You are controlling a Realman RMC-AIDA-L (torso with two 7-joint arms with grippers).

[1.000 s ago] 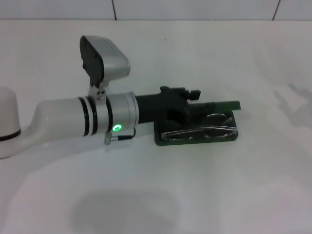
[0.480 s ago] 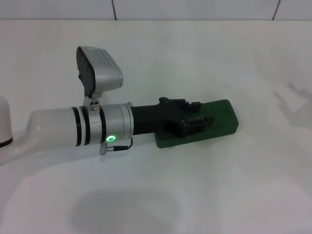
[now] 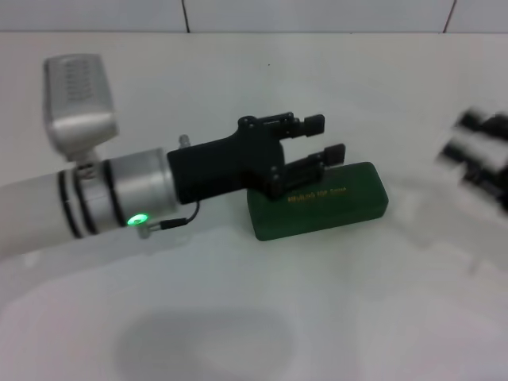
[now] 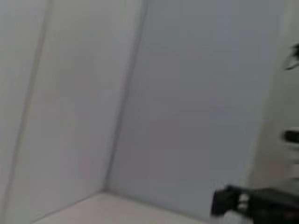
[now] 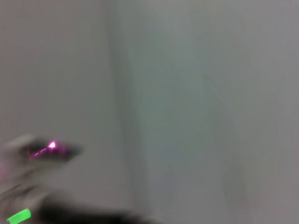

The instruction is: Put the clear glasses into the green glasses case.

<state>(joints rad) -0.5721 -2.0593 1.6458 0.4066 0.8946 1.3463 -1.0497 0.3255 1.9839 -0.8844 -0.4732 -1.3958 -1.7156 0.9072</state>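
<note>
- Head view: green glasses case (image 3: pixel 317 200) lies shut on the white table (image 3: pixel 262 317), gold lettering up. Clear glasses aren't visible, presumably inside.
- Left pincer (image 3: pixel 327 140) hangs well above the lid's near end, fingers apart, gripping nothing.
- Risk: those fingers, if lowered, could clip the lid and shove the case sideways.
- Right pincer (image 3: pixel 479 151) is a blur at the edge, can't tell its state.
- Tiled wall (image 3: pixel 317 14) behind.

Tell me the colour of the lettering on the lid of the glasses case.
Gold, on the dark green lid of the green glasses case, seen best in the head view.
</note>
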